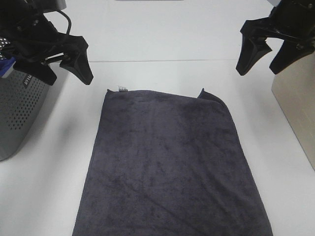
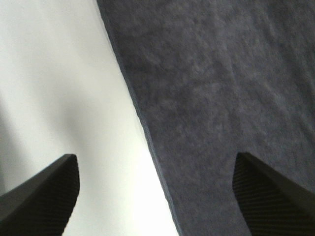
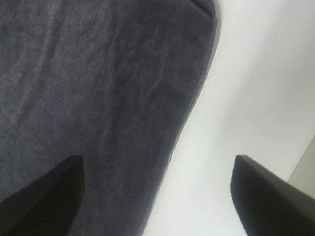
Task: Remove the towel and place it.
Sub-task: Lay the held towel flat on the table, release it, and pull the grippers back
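Observation:
The towel, dark charcoal-grey and fuzzy, lies flat on the white table with a small pale tag at its far left corner; its far right corner is slightly curled up. My left gripper hangs open above the table beyond the towel's far left corner, holding nothing. My right gripper hangs open beyond the far right corner, also empty. The left wrist view shows the towel's edge between the open fingers. In the right wrist view the towel fills one side, with fingers spread wide.
A grey perforated basket stands at the left edge with something blue at its top. A pale wooden box stands at the right edge. White table surrounds the towel.

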`<state>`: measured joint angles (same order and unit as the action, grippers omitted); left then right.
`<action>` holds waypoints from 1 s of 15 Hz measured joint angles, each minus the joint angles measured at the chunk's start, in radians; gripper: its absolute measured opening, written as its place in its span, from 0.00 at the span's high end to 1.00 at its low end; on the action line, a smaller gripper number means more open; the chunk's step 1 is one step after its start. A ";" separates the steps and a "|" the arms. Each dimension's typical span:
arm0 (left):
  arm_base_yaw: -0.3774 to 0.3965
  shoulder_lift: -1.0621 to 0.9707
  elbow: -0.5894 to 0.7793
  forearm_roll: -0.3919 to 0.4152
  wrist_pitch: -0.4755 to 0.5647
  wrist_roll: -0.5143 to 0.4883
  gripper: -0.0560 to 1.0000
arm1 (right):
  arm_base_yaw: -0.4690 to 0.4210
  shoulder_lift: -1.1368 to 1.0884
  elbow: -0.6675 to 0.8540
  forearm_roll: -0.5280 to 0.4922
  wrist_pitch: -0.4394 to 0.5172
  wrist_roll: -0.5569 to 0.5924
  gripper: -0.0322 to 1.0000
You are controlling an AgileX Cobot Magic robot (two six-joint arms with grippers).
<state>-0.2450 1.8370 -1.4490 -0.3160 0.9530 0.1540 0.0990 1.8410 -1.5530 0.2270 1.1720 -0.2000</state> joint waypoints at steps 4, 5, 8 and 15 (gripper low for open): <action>0.016 0.211 -0.221 0.024 -0.009 0.027 0.19 | 0.000 0.253 -0.264 0.000 0.014 -0.052 0.20; 0.016 0.261 -0.275 0.035 -0.008 0.027 0.19 | 0.000 0.308 -0.332 0.000 0.018 -0.066 0.20; 0.016 0.399 -0.427 0.052 0.018 0.028 0.19 | -0.005 0.457 -0.480 0.000 0.037 -0.091 0.20; 0.097 0.585 -0.595 -0.028 0.067 0.075 0.19 | -0.071 0.616 -0.545 0.134 0.040 -0.173 0.20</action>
<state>-0.1480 2.4220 -2.0440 -0.3440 1.0200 0.2290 0.0280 2.4570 -2.0980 0.3610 1.2120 -0.3730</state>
